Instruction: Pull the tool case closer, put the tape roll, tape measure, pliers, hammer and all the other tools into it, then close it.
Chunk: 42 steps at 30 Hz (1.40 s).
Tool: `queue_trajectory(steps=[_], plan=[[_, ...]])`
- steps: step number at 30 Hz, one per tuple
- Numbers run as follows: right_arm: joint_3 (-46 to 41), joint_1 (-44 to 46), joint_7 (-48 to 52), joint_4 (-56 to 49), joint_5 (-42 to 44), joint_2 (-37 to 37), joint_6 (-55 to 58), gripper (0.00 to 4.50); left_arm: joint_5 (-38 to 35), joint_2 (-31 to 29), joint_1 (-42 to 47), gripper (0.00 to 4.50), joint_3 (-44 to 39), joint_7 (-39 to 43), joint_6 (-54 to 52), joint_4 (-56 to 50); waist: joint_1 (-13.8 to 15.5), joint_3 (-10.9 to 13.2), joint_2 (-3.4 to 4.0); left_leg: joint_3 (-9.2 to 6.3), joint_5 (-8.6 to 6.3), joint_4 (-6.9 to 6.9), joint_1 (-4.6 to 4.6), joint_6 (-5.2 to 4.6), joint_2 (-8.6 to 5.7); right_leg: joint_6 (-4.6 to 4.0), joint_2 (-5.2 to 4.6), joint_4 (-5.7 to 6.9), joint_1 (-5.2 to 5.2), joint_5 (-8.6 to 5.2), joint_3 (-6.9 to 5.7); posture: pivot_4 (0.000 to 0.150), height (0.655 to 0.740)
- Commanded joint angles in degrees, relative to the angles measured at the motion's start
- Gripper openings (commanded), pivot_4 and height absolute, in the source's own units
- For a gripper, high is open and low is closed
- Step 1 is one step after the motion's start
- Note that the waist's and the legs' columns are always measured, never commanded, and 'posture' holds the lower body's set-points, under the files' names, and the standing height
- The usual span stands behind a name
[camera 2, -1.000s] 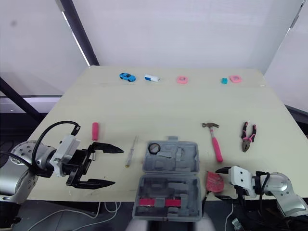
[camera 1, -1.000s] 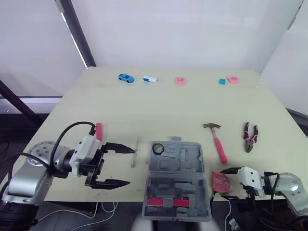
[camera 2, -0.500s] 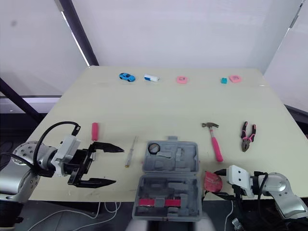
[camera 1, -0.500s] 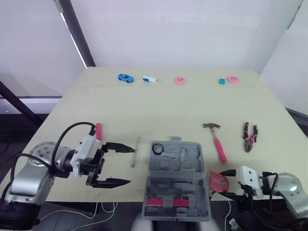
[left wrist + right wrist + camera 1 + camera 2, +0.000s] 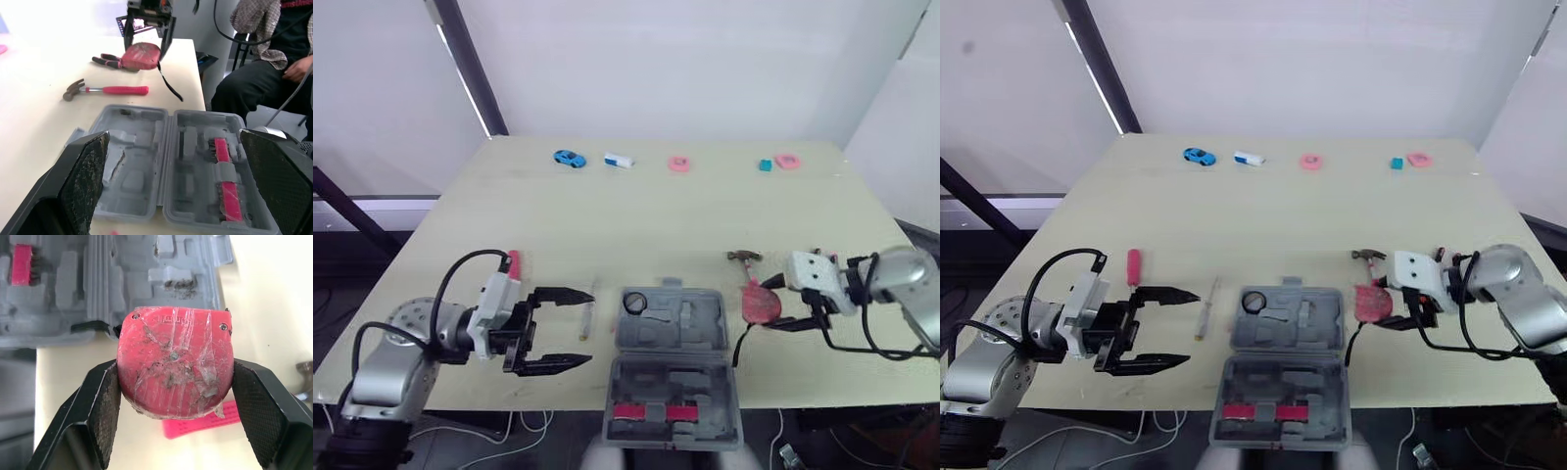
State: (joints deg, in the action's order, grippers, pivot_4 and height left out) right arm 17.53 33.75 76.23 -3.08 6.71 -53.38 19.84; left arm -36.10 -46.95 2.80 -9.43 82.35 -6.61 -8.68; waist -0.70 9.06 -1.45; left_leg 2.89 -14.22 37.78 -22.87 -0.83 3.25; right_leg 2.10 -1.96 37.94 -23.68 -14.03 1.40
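Your right gripper [image 5: 1388,304] is clamped on the tape measure [image 5: 1369,302], gripping it by its edges, with the black strap hanging down toward the tabletop [image 5: 636,215]. That forearm reaches in from the right edge and points toward the case [image 5: 674,357]. It holds the tape measure just right of the case's far half, over the hammer [image 5: 117,90] handle. The pliers [image 5: 105,59] lie beyond, nearer the right edge.

Your left gripper [image 5: 576,328] is spread wide and holds nothing. Its forearm is low over the front-left corner and aimed at the case. A screwdriver [image 5: 587,318] lies just past its fingertips, between them and the case.

The case sits open at the middle of the front edge, with the tape roll [image 5: 635,303] in its far-left pocket.
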Motion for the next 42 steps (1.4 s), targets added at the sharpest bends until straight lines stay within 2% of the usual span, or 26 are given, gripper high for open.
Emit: queue_trajectory(steps=[1,7,17,27,41,42], plan=[[4.55,5.9,2.14,2.87,-4.75,2.47,-0.39,2.83,0.08,0.5,-0.5,4.5,-1.53,-2.48,0.06,-2.59,0.01,0.0,0.0,-0.03,0.0,0.0,-0.02,0.0,0.0,0.01,0.0,0.0,0.0,0.01,-0.02,0.15,0.74],[13.2,11.67,3.18,6.28,-13.45,7.73,-1.3,2.83,0.35,0.78,-3.02,4.5,-2.62,-6.51,-0.84,-6.05,0.14,0.01,0.01,-0.03,0.0,-0.01,-0.06,0.0,0.0,0.03,0.0,-0.01,-0.02,0.02,-0.03,0.15,0.74],[19.43,15.21,-0.04,13.02,-23.31,16.96,0.21,2.83,0.59,1.25,-6.2,4.5,-2.85,-10.58,-1.6,-10.22,0.01,0.02,0.03,-0.04,0.0,0.02,-0.04,0.0,0.0,0.01,-0.01,0.05,-0.01,0.03,-0.07,0.15,0.74],[19.68,14.63,-1.34,14.61,-26.34,20.87,1.42,2.83,0.6,1.17,-6.5,4.5,-2.77,-11.13,-1.47,-10.63,0.0,0.03,0.04,-0.04,0.0,0.01,-0.05,0.0,-0.01,0.01,-0.02,0.05,-0.01,0.03,-0.07,0.15,0.74],[19.39,12.08,-2.9,13.03,-27.82,21.68,3.0,2.83,1.17,1.12,-5.16,4.5,-2.33,-9.79,-0.97,-8.69,-0.16,0.02,0.03,-0.04,0.0,0.01,-0.01,0.0,0.0,0.01,0.0,0.06,0.0,0.03,-0.08,0.15,0.74],[19.21,12.02,-2.98,12.93,-27.66,21.71,3.02,3.33,1.17,1.16,-5.11,4.5,-2.16,-9.74,-1.04,-8.71,-0.15,0.02,0.03,-0.04,0.0,0.01,-0.01,0.0,0.0,0.01,0.0,0.06,0.0,0.03,-0.08,0.15,0.74]])
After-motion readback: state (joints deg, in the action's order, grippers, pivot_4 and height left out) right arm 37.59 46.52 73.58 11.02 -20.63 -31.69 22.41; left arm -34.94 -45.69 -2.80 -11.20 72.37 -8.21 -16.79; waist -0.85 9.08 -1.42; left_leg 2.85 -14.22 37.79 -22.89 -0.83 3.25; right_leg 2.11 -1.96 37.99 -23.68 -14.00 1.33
